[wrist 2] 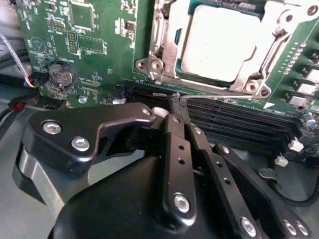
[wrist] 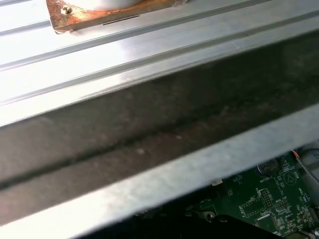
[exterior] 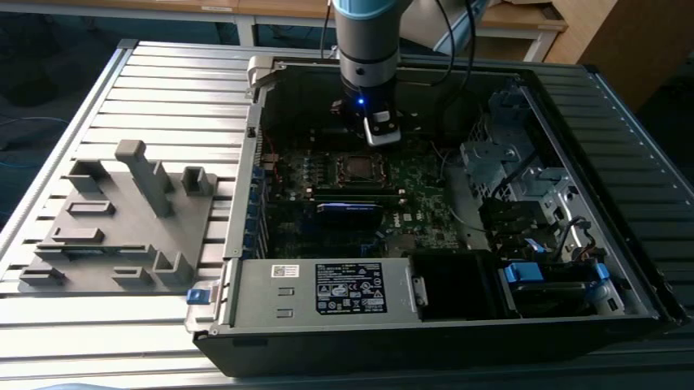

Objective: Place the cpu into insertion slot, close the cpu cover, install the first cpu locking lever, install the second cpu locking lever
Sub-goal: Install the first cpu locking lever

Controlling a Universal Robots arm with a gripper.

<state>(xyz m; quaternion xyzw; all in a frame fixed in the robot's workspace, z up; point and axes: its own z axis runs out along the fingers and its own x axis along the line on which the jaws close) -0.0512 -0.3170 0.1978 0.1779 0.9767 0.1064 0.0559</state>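
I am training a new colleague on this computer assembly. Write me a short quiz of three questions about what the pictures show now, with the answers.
1. True or false: the cpu lies under the closed cpu cover and shows through its window.
2. The tip of the shut pincer is nearest to: A) the thin metal lever along the cover's edge; B) the round battery; C) the label plate.
3. Fill in: in the exterior view, the grey fixture lies to the exterior view's ____ of the computer case.
Key: 1 true; 2 A; 3 left.
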